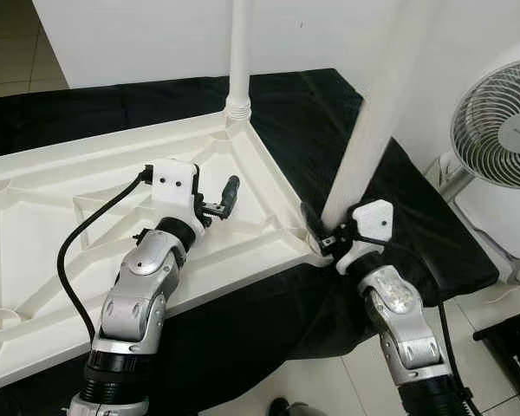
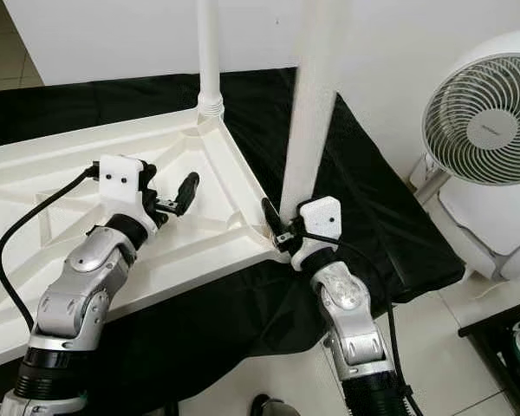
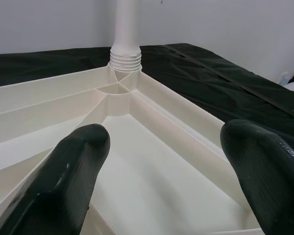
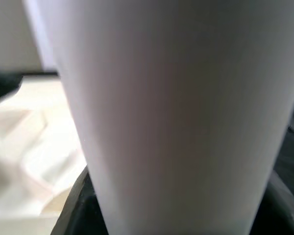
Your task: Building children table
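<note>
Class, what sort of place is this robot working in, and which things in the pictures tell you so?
Probably a room in a home: a tiled floor, a plain white wall, and a white fan beside a black cloth.

A plain home room: pale tiled floor (image 1: 329, 381), bare white wall (image 1: 139, 35), a white fan (image 1: 498, 126), black-draped worktop (image 1: 416, 234).

left arm: silver, bent up over the upturned tabletop (image 1: 43, 208), black cable looping from wrist | left gripper (image 1: 218, 204): fingers spread apart, hovering above the tabletop's ribbed underside, holding nothing | right arm: reaching up to the tabletop's near corner | right gripper (image 1: 322, 232): fingers clamped round the base of the white leg (image 1: 368, 130) there
</note>
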Controlling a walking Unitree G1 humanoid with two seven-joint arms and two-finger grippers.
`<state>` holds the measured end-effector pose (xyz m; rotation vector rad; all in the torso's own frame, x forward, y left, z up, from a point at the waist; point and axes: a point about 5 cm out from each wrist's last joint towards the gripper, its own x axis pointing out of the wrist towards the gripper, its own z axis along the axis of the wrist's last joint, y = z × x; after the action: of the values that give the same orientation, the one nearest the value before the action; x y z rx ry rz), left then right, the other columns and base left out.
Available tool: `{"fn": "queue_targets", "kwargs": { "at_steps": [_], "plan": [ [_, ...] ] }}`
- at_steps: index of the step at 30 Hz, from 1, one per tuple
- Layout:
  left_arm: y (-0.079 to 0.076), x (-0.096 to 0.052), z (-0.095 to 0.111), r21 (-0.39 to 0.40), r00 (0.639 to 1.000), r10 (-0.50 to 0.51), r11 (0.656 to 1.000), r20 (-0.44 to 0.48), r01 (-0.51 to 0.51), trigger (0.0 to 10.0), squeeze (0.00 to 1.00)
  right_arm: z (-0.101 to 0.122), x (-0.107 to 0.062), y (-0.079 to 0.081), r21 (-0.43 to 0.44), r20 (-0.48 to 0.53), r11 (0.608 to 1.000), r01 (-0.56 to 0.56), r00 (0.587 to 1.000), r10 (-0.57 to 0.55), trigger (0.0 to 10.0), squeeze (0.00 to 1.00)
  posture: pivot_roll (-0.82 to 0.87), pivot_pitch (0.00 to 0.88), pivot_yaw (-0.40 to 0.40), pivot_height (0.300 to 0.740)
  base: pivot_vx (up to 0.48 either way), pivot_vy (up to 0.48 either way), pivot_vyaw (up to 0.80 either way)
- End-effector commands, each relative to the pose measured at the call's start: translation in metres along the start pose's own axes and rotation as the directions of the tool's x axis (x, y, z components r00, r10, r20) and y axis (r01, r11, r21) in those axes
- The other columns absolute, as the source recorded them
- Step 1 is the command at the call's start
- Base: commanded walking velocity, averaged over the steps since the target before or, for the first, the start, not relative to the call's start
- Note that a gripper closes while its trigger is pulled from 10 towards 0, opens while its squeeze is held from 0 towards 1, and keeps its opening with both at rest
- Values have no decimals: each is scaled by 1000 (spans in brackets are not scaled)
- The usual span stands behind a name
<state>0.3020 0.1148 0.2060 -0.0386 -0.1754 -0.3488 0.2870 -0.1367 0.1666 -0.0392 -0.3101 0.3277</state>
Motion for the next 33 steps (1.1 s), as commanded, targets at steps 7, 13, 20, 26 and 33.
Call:
{"fn": "queue_targets", "kwargs": {
  "at_steps": [7, 13, 20, 26, 33],
  "plan": [
    [0, 1, 0, 0, 1000, 29, 1000, -8, -29, 10000, 0, -24, -13, -18, 107, -71, 984, 143, 988, -136, 10000, 0, 60, 184, -21, 740, 0, 0, 0],
    [1, 1, 1, 3, 1000, 28, 1000, -6, -28, 10000, 0, -30, -6, -21, 139, -112, 981, 134, 987, -119, 10000, 0, 62, 189, -13, 740, 0, 0, 0],
    [3, 0, 2, 6, 999, 37, 999, -4, -37, 10000, 0, -34, 8, -25, 23, -265, 997, -79, 961, 82, 10000, 0, 68, 188, -19, 740, 0, 0, 0],
    [2, 0, 2, 4, 999, 39, 999, -5, -38, 10000, 0, -28, 13, -28, -3, -276, 990, -138, 952, 131, 10000, 0, 67, 192, -21, 740, 0, 0, 0],
    [3, -2, 2, 6, 999, 44, 999, -8, -44, 10000, 0, -34, 7, -27, 8, -288, 994, -113, 951, 111, 10000, 0, 67, 192, -21, 740, 0, 0, 0]
  ]
}}
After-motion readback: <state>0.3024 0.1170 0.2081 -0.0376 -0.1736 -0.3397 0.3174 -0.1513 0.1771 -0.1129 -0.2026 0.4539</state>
